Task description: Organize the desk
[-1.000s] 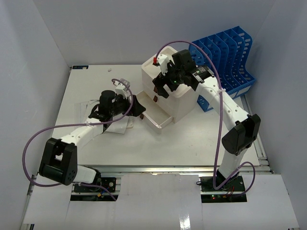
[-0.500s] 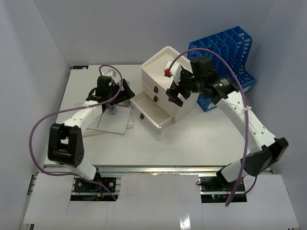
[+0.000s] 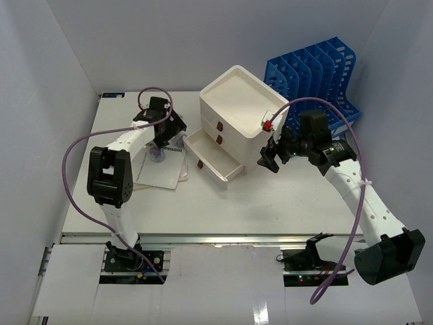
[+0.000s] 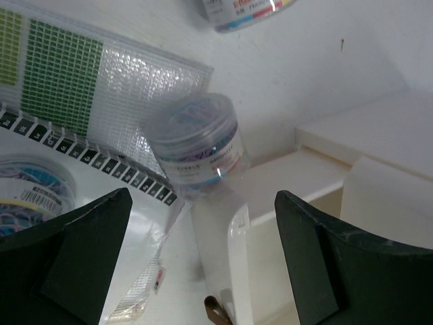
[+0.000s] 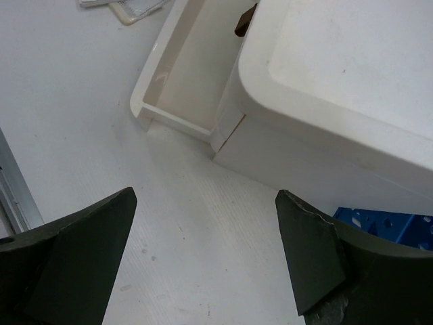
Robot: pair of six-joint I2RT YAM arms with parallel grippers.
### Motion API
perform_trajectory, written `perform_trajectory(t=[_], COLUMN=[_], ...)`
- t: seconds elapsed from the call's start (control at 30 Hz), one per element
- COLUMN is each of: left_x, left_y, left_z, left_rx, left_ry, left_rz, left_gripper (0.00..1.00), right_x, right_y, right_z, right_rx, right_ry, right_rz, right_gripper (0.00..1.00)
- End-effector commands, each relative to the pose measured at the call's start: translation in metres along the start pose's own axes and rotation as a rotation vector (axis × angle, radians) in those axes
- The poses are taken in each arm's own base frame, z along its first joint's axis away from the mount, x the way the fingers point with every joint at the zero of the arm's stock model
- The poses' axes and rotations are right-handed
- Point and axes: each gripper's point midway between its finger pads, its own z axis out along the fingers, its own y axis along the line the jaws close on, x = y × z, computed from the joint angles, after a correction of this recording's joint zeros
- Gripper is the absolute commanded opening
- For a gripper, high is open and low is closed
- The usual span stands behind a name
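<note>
The white desk (image 3: pixel 270 203) carries a white three-drawer box (image 3: pixel 233 112) whose bottom drawer (image 3: pixel 213 159) is pulled out. My left gripper (image 3: pixel 164 139) is open above a clear mesh pouch (image 3: pixel 162 169) by the drawer's left end. In the left wrist view my left gripper (image 4: pixel 203 261) hangs empty over the drawer's rim (image 4: pixel 237 223). Just beyond it, a clear jar of coloured paper clips (image 4: pixel 196 145) stands on the mesh pouch (image 4: pixel 101 88). My right gripper (image 3: pixel 272 157) is open and empty just right of the box, high over bare desk (image 5: pixel 203 237).
A blue slotted file rack (image 3: pixel 314 74) stands behind the box at the back right. Two more clear jars (image 4: pixel 247 10) (image 4: pixel 30 193) sit near the pouch. A small white, red-capped fitting on my right arm is beside the box's right top edge. The metal rail (image 3: pixel 223 238) runs along the front.
</note>
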Motion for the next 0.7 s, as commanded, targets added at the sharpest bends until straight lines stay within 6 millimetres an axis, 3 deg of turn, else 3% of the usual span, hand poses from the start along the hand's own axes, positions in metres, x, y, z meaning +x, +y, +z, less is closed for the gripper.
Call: perform_trajectory(t=[0.0, 0.2, 0.4, 0.67], left_x=[-0.019, -0.014, -0.006, -0.012], left_y=[0.002, 0.007, 0.009, -0.003], left_z=[0.004, 0.03, 0.045, 0.04], left_rx=[-0.09, -0.153, -0.165, -0.136], left_ry=[-0.036, 0.005, 0.035, 0.017], left_rz=[-0.06, -0.081, -0.083, -0.073], left_gripper=[0.98, 0.98, 0.88, 0.41], right_x=[-0.024, -0.031, -0.015, -0.001], right_y=[0.009, 0.018, 0.024, 0.026], right_z=[-0.013, -0.033, -0.038, -0.038], right_rx=[-0.039, -0.043, -0.05, -0.073], right_ry=[-0.165, -0.249, -0.284, -0.298], right_rz=[-0.04, -0.071, -0.059, -0.034], right_gripper=[0.9, 0.9, 0.9, 0.9])
